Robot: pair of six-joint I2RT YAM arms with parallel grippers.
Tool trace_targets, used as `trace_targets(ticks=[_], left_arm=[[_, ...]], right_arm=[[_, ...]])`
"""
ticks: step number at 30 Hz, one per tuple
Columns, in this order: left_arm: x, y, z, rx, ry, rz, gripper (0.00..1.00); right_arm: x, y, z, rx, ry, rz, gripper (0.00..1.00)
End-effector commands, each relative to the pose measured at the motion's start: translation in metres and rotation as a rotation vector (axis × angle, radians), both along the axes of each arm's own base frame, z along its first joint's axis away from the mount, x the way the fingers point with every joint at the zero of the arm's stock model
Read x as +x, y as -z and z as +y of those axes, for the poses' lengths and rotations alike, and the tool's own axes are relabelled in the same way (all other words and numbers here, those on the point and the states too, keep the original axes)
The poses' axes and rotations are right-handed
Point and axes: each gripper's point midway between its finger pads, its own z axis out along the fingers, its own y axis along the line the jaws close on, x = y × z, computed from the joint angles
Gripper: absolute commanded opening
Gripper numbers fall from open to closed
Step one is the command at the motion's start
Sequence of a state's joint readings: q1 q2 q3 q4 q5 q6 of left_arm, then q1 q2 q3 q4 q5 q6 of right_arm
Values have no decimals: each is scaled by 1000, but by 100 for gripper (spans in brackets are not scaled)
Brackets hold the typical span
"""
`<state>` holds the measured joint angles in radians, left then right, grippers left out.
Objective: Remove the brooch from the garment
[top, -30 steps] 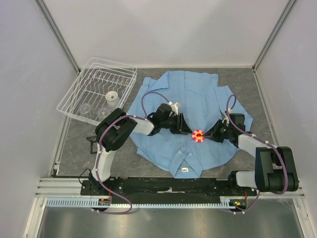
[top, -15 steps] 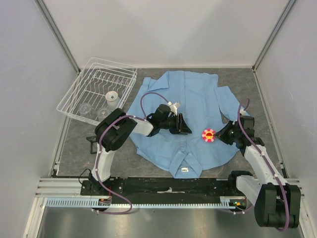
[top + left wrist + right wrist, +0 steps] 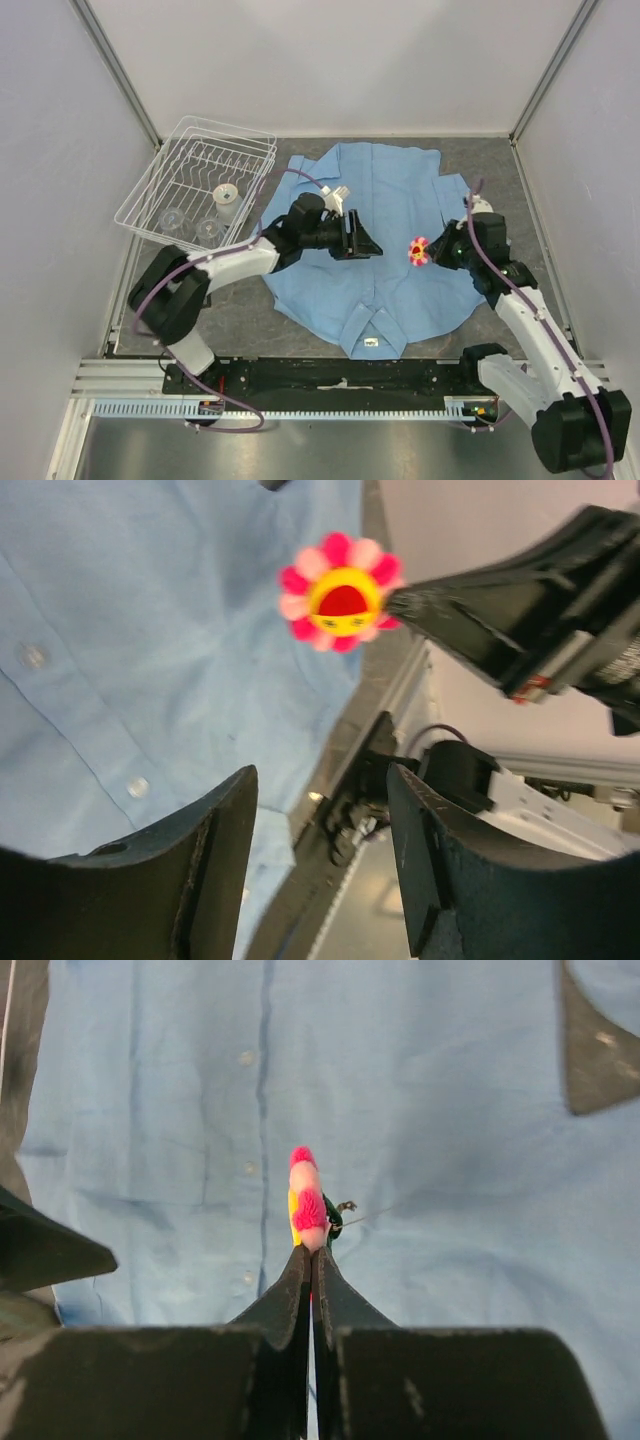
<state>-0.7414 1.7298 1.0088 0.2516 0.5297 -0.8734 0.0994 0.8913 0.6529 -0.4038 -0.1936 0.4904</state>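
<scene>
The garment [image 3: 385, 195] lies spread across the middle of the bench [image 3: 505, 175], collar toward the near edge. A wire rack [image 3: 148, 170] sits by the far left corner. The brooch [image 3: 418, 250], in the right gripper [image 3: 426, 252], is over the garment's right half. The left gripper [image 3: 366, 244] is over its middle.

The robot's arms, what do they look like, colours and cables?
The left arm and right arm have white links, bulky black joints, and a thin purple cable looping along each. The left end effector and right end effector are black with tapered fingers.
</scene>
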Motion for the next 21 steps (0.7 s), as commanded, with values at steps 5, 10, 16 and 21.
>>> trace_targets(ticks=[5, 10, 16, 21], left_arm=[[-52, -9, 62, -27, -228, 366, 63], [-62, -22, 102, -154, -487, 566, 68], [-73, -9, 132, -128, -685, 771, 66], [-87, 3, 139, -87, -734, 908, 59]], right_arm=[[8, -31, 71, -206, -189, -166, 0], [-17, -25, 133, -335, -385, -250, 0], [-53, -21, 185, -354, -540, -343, 0], [-76, -27, 214, -357, -641, -431, 0]])
